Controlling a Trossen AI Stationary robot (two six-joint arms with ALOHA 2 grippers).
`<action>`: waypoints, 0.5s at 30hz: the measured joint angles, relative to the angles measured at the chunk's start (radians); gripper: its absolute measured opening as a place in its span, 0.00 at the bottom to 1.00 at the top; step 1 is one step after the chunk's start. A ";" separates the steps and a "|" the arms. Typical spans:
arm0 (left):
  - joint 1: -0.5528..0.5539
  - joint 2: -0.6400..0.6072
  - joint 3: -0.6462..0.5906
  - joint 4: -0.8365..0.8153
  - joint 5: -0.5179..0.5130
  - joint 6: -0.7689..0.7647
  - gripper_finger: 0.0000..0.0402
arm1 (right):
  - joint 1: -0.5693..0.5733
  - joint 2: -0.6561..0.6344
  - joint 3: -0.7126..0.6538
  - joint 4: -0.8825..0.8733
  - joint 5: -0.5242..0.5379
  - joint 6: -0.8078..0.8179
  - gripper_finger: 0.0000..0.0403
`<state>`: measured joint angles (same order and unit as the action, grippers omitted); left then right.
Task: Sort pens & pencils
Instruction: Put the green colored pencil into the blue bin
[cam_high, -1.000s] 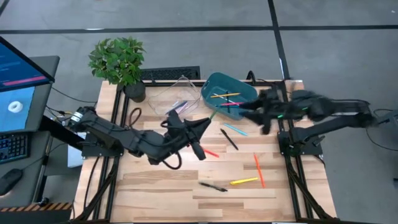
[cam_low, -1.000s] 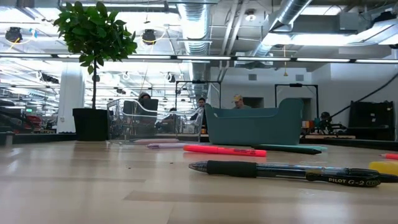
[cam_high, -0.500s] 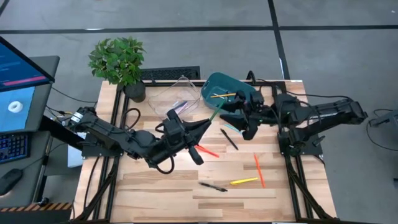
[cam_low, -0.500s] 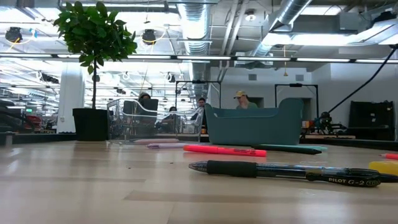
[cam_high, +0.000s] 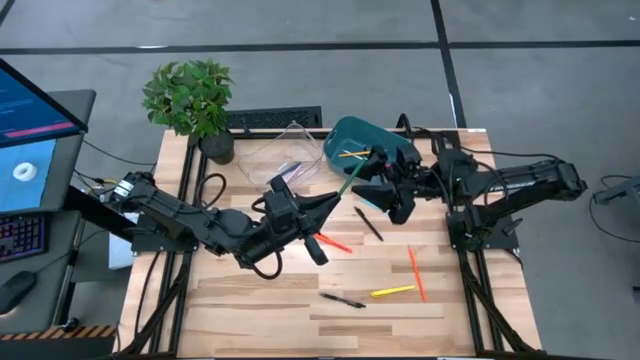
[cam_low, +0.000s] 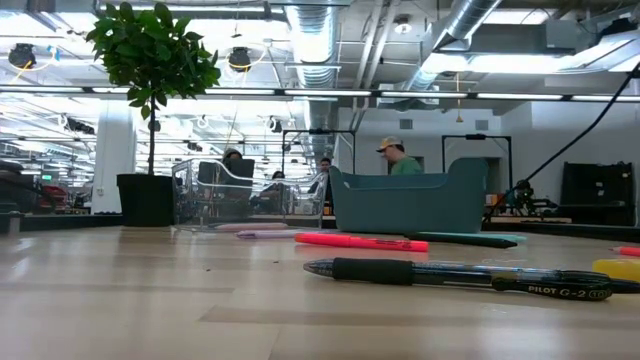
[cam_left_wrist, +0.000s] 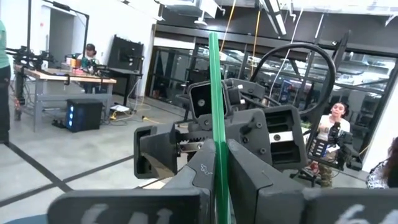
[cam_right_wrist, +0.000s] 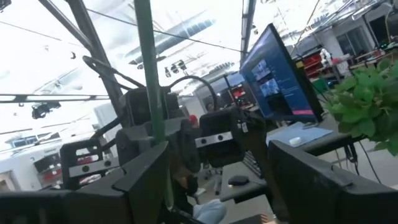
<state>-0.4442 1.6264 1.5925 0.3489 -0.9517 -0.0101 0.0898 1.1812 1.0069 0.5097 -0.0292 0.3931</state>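
Observation:
My left gripper (cam_high: 335, 198) (cam_left_wrist: 219, 163) is shut on a thin green stick (cam_high: 352, 176) above the table's middle. My right gripper (cam_high: 368, 178) (cam_right_wrist: 221, 158) faces it, open, its fingers standing on either side of the stick's upper part (cam_right_wrist: 144, 62), which passes close by one finger (cam_right_wrist: 146, 177). Other sticks lie flat on the table: red (cam_high: 337, 243), black (cam_high: 368, 224), blue (cam_high: 376, 208), orange (cam_high: 412, 262), yellow (cam_high: 392, 291) and a black pen (cam_high: 342, 299) (cam_low: 450, 272). More sticks lie in the teal bin (cam_high: 392, 143). My left gripper pinches the green stick between its two fingers at the lower end (cam_left_wrist: 217, 146). The stick is lifted clear and slants up toward the table's far right, out past the fingertips. My right gripper: I cannot tell whether its finger touches the green stick.
The teal bin (cam_low: 410, 200) and a clear container (cam_high: 275, 148) with a purple pen (cam_high: 288, 170) stand at the far edge. A potted plant (cam_high: 190, 98) is at the far left corner. People are in the room behind.
My right gripper has moved a little from over the teal bin's right part toward the left, up to the green stick held by my left gripper. The left gripper has stayed about where it was.

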 joint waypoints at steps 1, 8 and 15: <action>0.000 0.000 0.000 0.000 0.000 -0.001 0.03 | 0.000 -0.003 0.000 0.000 0.000 0.000 0.73; 0.001 0.000 0.000 0.001 -0.004 -0.028 0.03 | 0.000 -0.004 0.002 0.001 -0.037 0.027 0.73; 0.003 0.000 0.000 0.028 0.010 -0.001 0.03 | 0.000 -0.004 0.002 0.001 -0.063 0.044 0.73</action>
<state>-0.4408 1.6268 1.5925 0.3766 -0.9419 -0.0113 0.0900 1.1770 1.0084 0.5111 -0.0917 0.4374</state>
